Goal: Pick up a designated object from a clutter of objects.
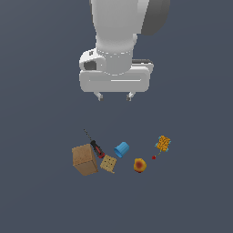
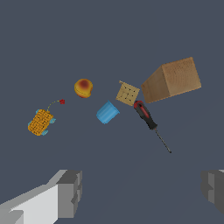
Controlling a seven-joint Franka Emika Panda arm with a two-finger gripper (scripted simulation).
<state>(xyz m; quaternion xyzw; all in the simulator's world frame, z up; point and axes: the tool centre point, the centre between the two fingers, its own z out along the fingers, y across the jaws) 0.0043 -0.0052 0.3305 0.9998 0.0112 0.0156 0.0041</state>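
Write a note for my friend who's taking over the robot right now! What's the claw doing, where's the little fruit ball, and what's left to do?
Claw: open, empty, hanging above the clutter and touching nothing.
Yellow-red fruit ball: on the floor, apart from its neighbours. In the exterior view, the blue cup is on its left and the orange speckled piece is on its right.
Other clutter: tan cracker square, red-black screwdriver and brown cube, bunched at the exterior view's left.
Done: nothing picked up yet.
Left: line the claw up over the ball, lower, close on it, lift. The gaps around it look wide enough, probably.
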